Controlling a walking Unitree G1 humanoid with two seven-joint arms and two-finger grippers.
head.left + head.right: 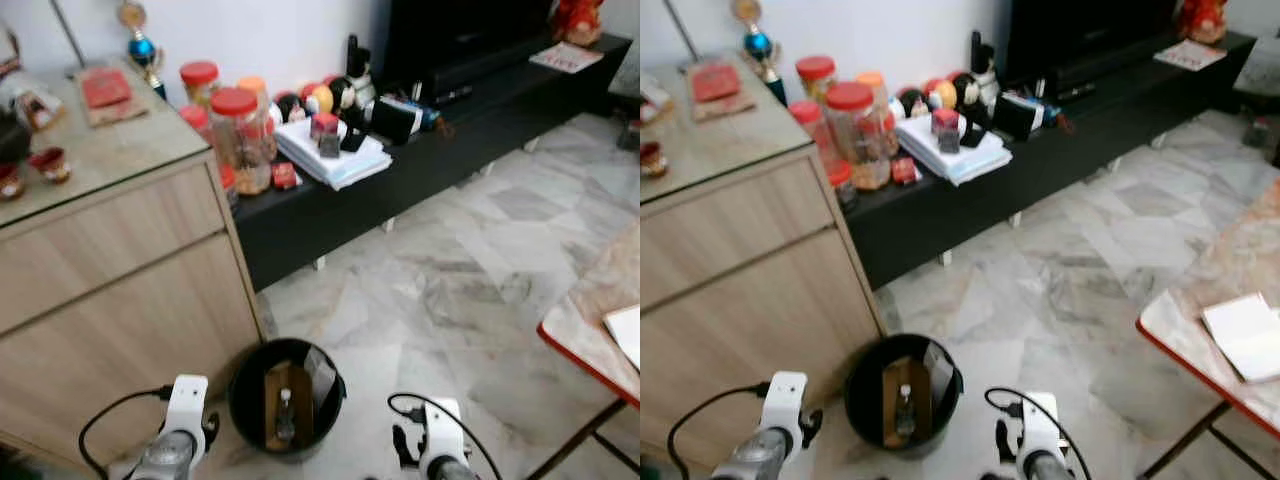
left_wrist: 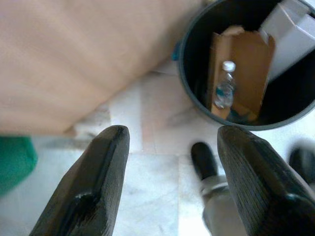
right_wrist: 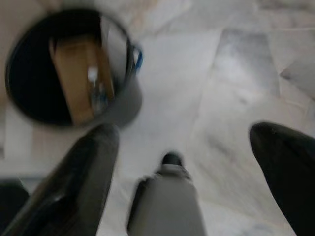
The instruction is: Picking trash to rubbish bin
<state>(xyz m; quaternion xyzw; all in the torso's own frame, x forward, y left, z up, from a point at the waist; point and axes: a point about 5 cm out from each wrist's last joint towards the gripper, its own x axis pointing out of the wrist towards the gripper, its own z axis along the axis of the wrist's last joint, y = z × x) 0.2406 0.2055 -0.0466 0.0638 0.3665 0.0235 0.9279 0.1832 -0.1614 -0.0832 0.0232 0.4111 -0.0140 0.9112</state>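
Left eye view findings: a black rubbish bin [image 1: 287, 398] stands on the marble floor [image 1: 460, 290] at the lower centre of the frame, just beside the front of a wooden cabinet [image 1: 120, 300] that fills the left side. Inside the bin, a brown cardboard piece [image 1: 290, 405] stands upright with a small clear plastic bottle [image 1: 286, 415] lying against it; a grey-white flat item [image 2: 290, 34] leans at the bin's inner wall next to the cardboard.

Left gripper [image 2: 172, 182]: fingers spread wide, nothing between them, positioned low over the floor near the bin and the cabinet base. Right gripper [image 3: 197, 182]: fingers likewise spread wide and empty, over bare floor with the bin at the upper left of its wrist view; that view is blurred. Both white wrist housings sit at the bottom edge of the head views, one on either side of the bin.

Surroundings: a long black low bench [image 1: 420, 150] runs across the upper centre and right, carrying red-lidded jars [image 1: 238, 135], a stack of white papers [image 1: 335, 155] and assorted small items. A trophy [image 1: 140, 45] stands at the upper left behind the cabinet's edge. A red-edged table [image 1: 590, 330] enters at the lower right, with a white sheet [image 1: 1248, 335] on it.
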